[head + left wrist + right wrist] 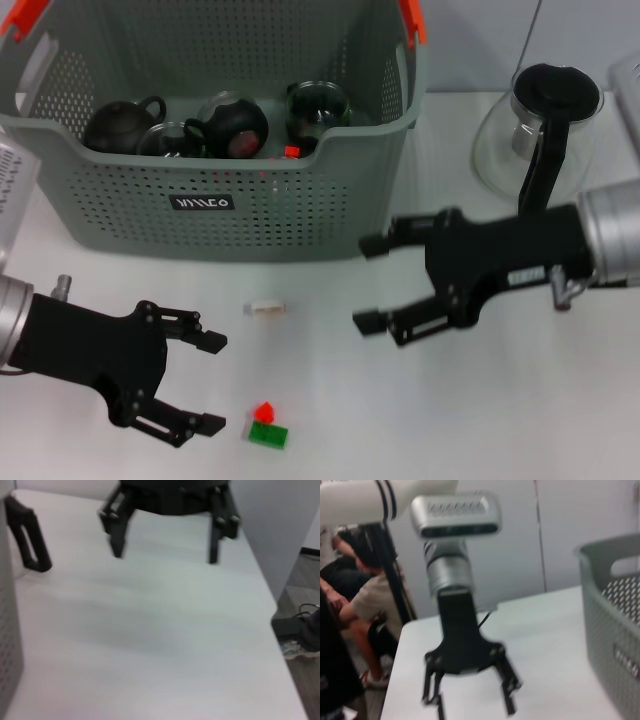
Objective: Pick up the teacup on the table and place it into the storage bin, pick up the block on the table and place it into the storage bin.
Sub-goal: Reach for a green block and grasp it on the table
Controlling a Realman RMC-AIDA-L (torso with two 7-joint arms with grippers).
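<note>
Only the head view shows the block point(266, 428) on the table beside the wide-open left gripper point(210, 385); the right gripper point(372, 284), equally wide, hangs before the storage bin point(240, 215) holding teaware.

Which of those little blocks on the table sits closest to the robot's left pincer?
The green block with the red piece beside it, just off the left pincer; the pale block lies farther up, toward the storage bin.
</note>
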